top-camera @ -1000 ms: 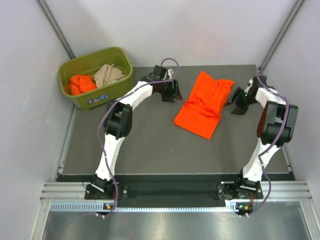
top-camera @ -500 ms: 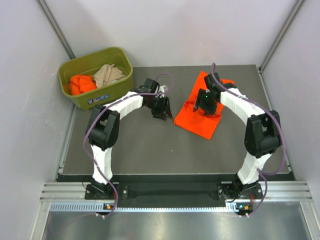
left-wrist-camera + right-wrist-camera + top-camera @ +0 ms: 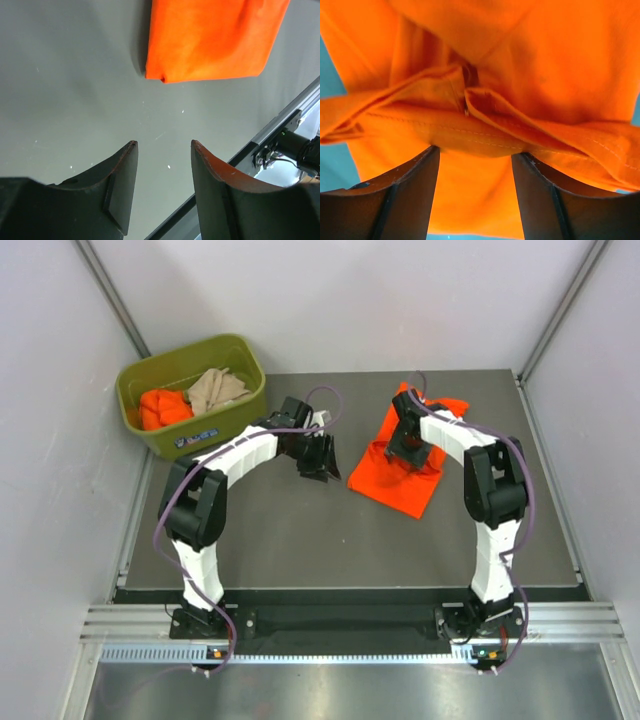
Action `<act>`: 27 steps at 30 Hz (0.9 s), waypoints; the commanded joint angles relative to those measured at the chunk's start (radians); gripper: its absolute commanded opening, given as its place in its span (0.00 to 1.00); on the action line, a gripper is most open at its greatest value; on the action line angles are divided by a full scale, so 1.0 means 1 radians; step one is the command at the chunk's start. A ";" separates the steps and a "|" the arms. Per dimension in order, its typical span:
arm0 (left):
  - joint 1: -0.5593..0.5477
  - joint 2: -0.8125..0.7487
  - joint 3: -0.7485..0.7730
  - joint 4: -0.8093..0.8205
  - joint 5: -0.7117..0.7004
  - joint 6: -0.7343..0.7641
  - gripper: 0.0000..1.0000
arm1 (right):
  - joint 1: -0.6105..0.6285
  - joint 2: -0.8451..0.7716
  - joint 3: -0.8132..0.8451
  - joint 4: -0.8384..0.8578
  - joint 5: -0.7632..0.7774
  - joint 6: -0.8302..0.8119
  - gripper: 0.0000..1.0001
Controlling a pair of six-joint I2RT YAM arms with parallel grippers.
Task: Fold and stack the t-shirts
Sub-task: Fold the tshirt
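1. At the far left, the olive-green bin (image 3: 205, 436) is sitting by the far-left corner of the dark table (image 3: 300, 530). It is holding a crumpled orange shirt (image 3: 162, 407) on its left side and a beige shirt (image 3: 217, 388) on its right. Both are lying just as they were a second ago.
2. The left gripper (image 3: 322, 455) is hovering over bare table, just left of the flat orange shirt (image 3: 400, 488). A second ago it was sitting farther back, nearer the table's far edge. It has since come toward the near side, and it has barely shifted in the last half second. Its fingers (image 3: 122, 175) are standing apart with only table surface between them. In the left wrist view a corner of the flat orange shirt (image 3: 210, 40) is lying ahead of the tips, clear of them.
3. The flat orange shirt is lying roughly folded on the far half of the table, right of the middle. Its outline is looking much the same as a second ago.
4. The right gripper (image 3: 405, 445) is now hanging over the middle of the flat orange shirt. A second ago it was off the cloth, beyond its right edge. Half a second ago it was already above the cloth, and since then it has moved slightly left. In the right wrist view its fingers (image 3: 410, 195) are spreading wide, with a bunched ridge of the orange fabric (image 3: 485, 127) running across just beyond the tips. They are not closing on anything.
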 commanded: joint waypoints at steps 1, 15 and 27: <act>0.001 -0.060 -0.008 -0.035 -0.005 0.041 0.51 | 0.010 0.016 0.082 0.001 0.090 0.010 0.60; 0.003 -0.079 -0.017 -0.040 -0.008 0.036 0.51 | -0.099 0.211 0.466 -0.051 0.158 -0.236 0.63; 0.003 0.082 0.050 0.067 0.115 -0.007 0.64 | -0.144 -0.191 0.135 -0.084 -0.162 -0.421 0.80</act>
